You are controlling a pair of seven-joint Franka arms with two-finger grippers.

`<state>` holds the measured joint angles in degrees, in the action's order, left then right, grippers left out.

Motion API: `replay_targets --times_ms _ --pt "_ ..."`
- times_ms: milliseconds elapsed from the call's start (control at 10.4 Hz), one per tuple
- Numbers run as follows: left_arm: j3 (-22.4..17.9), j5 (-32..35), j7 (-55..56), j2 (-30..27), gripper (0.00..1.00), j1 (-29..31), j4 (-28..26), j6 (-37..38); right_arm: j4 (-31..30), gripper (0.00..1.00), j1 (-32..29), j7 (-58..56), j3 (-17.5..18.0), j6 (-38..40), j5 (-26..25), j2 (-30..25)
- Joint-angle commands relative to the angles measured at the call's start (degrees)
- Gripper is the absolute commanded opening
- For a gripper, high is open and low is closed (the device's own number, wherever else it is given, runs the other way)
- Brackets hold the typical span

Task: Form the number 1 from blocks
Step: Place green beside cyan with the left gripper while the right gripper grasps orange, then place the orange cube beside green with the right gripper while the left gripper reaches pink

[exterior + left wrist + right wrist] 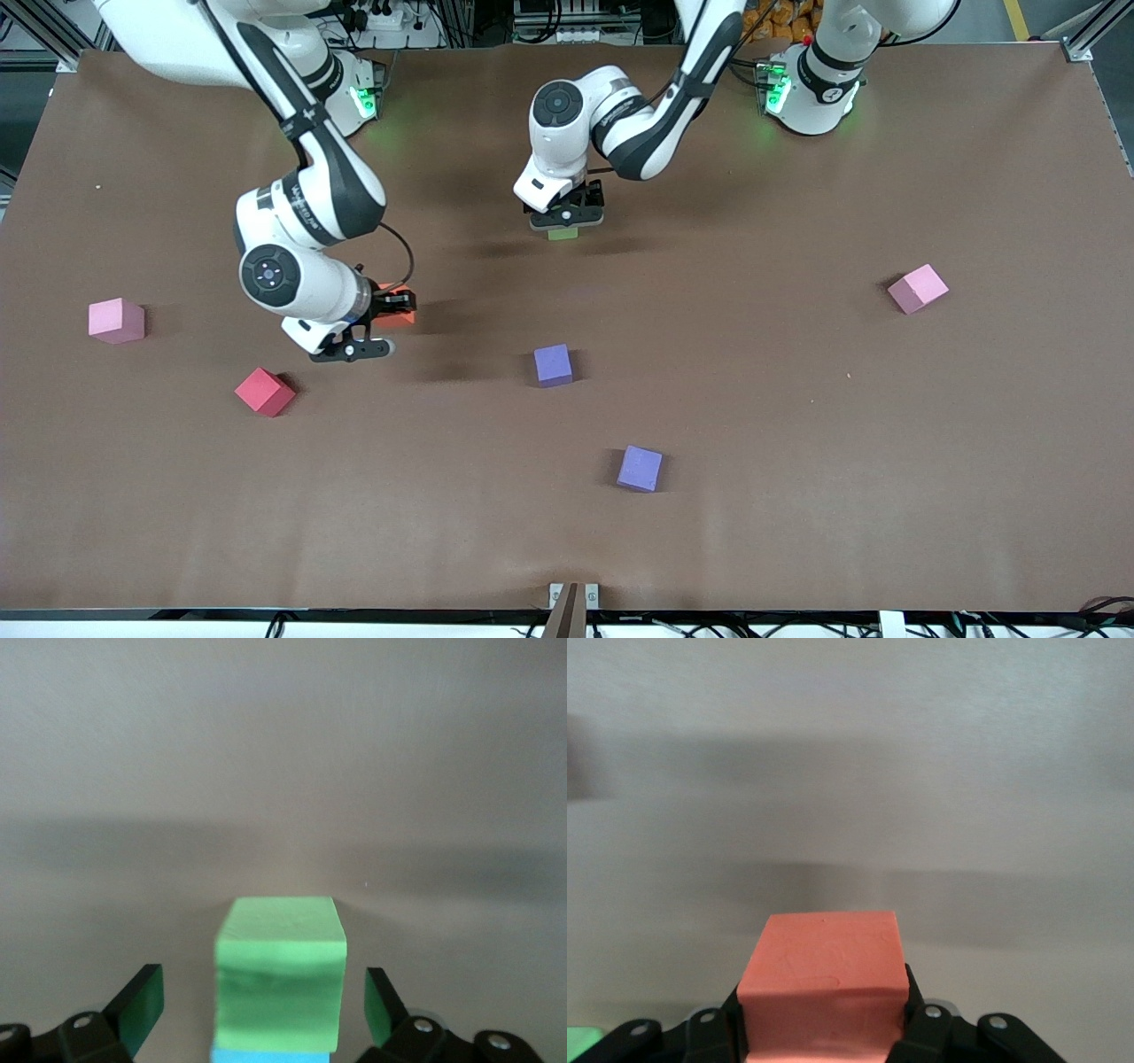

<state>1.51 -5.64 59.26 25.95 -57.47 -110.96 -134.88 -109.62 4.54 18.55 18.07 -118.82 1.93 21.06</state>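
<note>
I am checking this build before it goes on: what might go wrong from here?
1. The left hand is open above the green block, which touches a light blue block. Its fingers are clear of it, but a crooked move back down might nudge the pair apart.
2. The right hand grips the orange block; setting it down crooked may break the line.
</note>
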Motion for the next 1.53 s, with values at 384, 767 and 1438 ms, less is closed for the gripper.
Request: replay_targets --times_ms 384,767,1438 --pt "0.25 5.97 -30.23 -14.15 1.0 17.28 -10.65 8.94 3.7 0.0 14.85 23.86 2.59 -1.23 -1.74 2.04" --pt "0.51 13.45 -52.17 -22.68 1.0 33.68 -22.17 8.32 10.73 0.0 25.76 37.68 2.24 -2.8 -5.88 10.9" --pt "0.6 14.68 -75.12 -22.79 1.0 50.24 -22.9 6.31 11.54 0.0 28.94 38.23 2.24 -8.44 -7.03 15.93"
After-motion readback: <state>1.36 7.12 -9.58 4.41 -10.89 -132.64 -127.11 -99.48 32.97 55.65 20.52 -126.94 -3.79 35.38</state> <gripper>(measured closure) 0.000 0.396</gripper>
